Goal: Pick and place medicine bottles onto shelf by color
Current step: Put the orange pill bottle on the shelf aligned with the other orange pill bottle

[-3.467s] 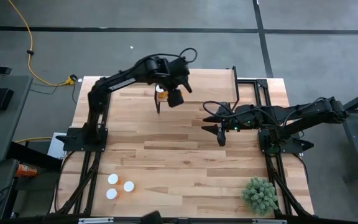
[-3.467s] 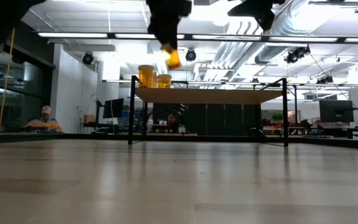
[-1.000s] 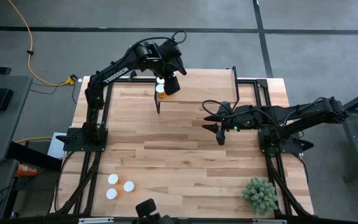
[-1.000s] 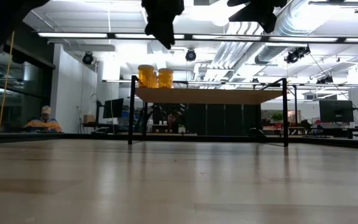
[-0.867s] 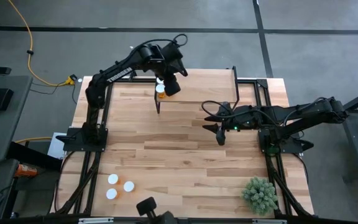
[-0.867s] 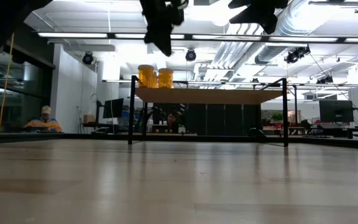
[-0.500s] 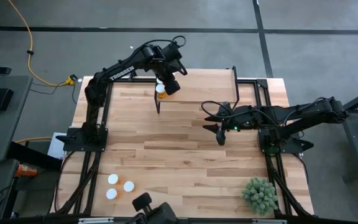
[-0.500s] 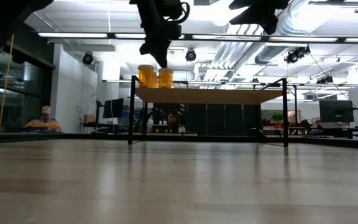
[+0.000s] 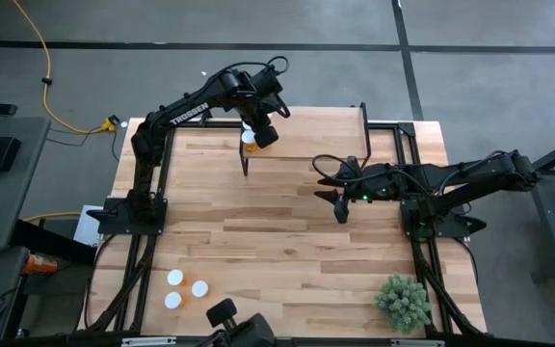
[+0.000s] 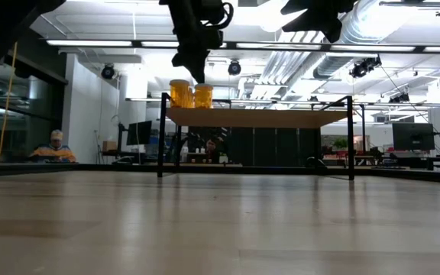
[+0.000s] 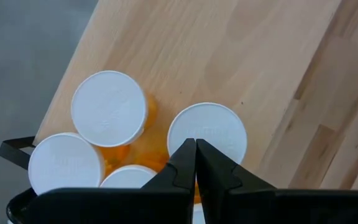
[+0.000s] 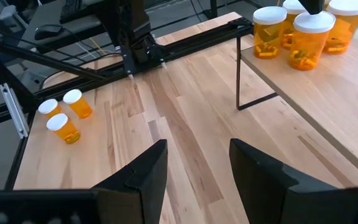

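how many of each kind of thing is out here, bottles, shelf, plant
shelf: 1
bottles on it: 5
bottles off it: 3
plant: 1
total: 10

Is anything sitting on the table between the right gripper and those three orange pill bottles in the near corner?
Nothing visible. Bare butcher-block tabletop lies between the right gripper and the three white-capped orange pill bottles; the light-wood shelf stands off to the side.
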### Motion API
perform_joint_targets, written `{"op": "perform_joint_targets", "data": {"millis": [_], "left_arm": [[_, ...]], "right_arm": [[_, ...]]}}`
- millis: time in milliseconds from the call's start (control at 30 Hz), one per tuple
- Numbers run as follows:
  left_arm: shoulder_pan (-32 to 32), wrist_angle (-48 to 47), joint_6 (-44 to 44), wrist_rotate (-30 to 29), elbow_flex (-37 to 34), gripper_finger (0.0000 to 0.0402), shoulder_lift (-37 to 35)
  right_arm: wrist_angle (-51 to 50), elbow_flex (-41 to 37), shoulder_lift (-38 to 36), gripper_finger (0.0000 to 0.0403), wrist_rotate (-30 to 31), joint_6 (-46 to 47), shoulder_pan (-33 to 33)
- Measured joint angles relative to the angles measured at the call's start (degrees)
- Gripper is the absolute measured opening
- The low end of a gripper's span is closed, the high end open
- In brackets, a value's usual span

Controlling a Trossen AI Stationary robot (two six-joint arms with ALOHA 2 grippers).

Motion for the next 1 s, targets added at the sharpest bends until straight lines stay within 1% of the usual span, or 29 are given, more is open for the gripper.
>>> {"op": "perform_joint_targets", "data": {"millis": [233,500,700,800,1000], "left_arm": [[-0.3,-0.2,0.1,1.7,0.1,0.0,1.0],[-0.6,1.9,0.0,1.7,0.2,0.0,1.6],[-0.5,1.7,0.0,1.5,0.2,0.0,1.6],[-0.5,1.0,0.0,1.5,1.3,0.0,1.8],[-0.6,0.9,0.0,1.7,5.8,0.0,1.8]], "right_arm": [[0.0,0.0,0.0,0.0163,0.0,0.0,0.0],[0.0,0.0,0.0,0.0163,0.0,1.5,0.0],[0.0,0.0,0.0,0.0163,0.0,1.5,0.0],[0.0,0.0,0.0,0.0163,0.0,1.3,0.0],[0.0,0.0,0.0,0.0163,0.0,1.4,0.0]]}}
